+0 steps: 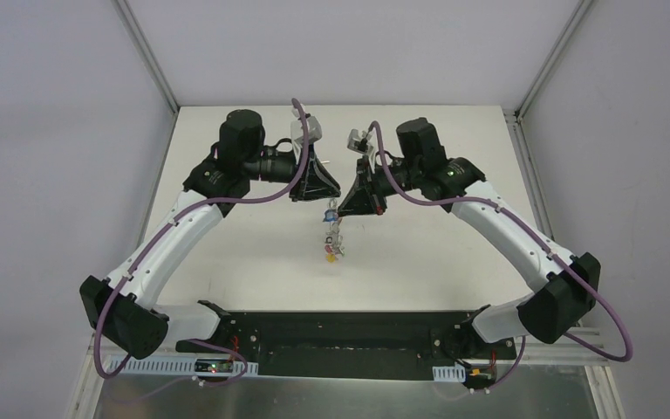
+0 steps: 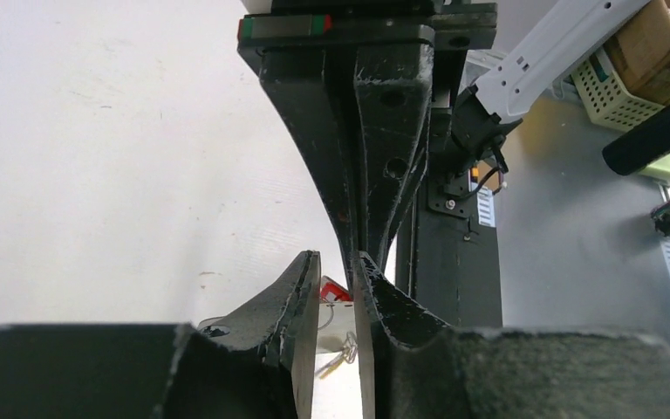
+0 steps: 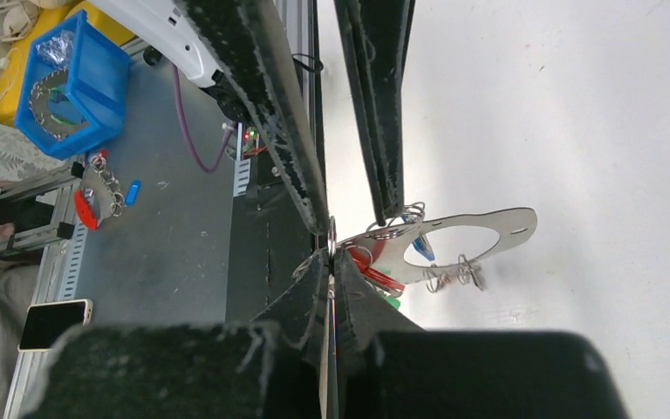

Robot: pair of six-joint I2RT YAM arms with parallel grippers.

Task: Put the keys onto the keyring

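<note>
Keys (image 1: pixel 334 243) with coloured plastic tags hang in a small bunch between the two gripper tips, over the middle of the white tabletop (image 1: pixel 227 262), and the bunch trails toward the near edge in the overhead view; whether its lowest tag touches the tabletop cannot be told. The two arms reach in from left and right, and their tips meet almost nose to nose above the bunch. The right gripper (image 3: pixel 331 257) is pinched fully together on a thin grey wire that runs straight up between its fingers, which looks like the keyring (image 3: pixel 331 236) seen edge-on. The left gripper (image 2: pixel 338 262) stands only narrowly parted, with a slim slot of light between its fingers; nothing can be seen clamped in it. Through that slot the left wrist view shows a red tag (image 2: pixel 338 291) and, lower down, the blade of one of the keys. From the right wrist, the red tag lies just beside the right fingertips, a blue tag (image 3: pixel 424 251) sits a little farther out and a green tag (image 3: pixel 393 302) peeps out below. A flat metal plate (image 3: pixel 516 225) with an oval hole juts out to the right of the bunch, with small wire rings hooked to it
</note>
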